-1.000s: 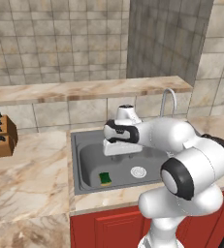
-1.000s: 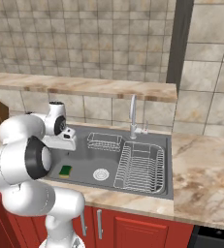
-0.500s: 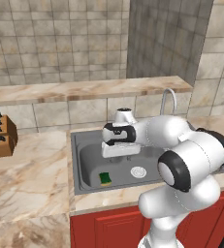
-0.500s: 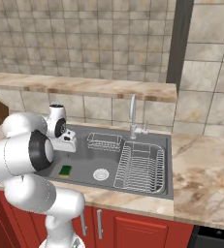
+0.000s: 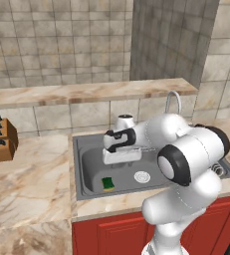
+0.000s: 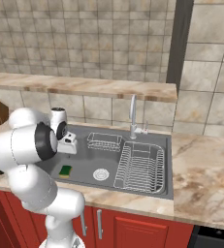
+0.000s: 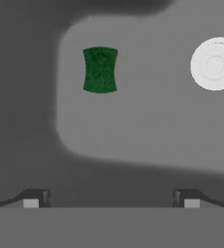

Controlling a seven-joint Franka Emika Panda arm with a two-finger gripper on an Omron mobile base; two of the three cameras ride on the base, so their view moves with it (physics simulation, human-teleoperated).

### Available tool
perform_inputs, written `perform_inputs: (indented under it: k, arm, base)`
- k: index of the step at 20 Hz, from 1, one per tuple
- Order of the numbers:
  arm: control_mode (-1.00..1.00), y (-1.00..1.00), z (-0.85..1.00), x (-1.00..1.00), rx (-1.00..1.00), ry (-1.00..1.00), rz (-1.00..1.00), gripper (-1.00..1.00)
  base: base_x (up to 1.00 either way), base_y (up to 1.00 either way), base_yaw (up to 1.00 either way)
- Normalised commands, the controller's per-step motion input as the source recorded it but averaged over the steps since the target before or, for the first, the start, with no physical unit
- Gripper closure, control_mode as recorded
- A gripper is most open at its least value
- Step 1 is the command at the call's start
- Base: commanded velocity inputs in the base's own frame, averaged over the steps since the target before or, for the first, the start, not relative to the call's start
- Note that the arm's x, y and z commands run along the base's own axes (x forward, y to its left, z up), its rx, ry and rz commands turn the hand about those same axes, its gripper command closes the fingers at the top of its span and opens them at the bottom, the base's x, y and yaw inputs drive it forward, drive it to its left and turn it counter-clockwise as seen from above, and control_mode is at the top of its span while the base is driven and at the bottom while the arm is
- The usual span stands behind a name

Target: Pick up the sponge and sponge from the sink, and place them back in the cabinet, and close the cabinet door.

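Claw (image 7: 111, 201) spread wide, empty, hanging over the sink (image 5: 89, 167). Green sponge (image 7: 100, 69) lies flat on the basin floor, ahead of the claw and left of centre; drain (image 7: 214, 64) off right. Centre over the sponge first, then descend straight, jaws across its narrow waist.

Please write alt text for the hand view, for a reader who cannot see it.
Looking down into the grey sink, a green-topped sponge lies on the basin floor, with the round white drain apart from it near the right edge. The open gripper hangs above, holding nothing.
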Motion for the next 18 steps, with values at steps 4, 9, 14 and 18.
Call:
perform_inputs:
  k: [4, 9, 14, 18]
  arm:
    - [-1.0, 0.08, -0.17, 0.18, 0.0, 0.0, 0.0, -1.0]
    - [-1.0, 0.07, -0.13, 0.19, 0.0, 0.0, 0.0, -1.0]
    - [-1.0, 0.07, -0.12, 0.24, 0.0, 0.0, 0.0, -1.0]
    - [-1.0, 0.07, -0.1, 0.21, 0.0, 0.01, 0.0, -1.0]
  base:
    - [0.0, 0.0, 0.0]
    - [0.0, 0.0, 0.0]
    - [0.0, 0.0, 0.0]
    - [0.0, 0.0, 0.0]
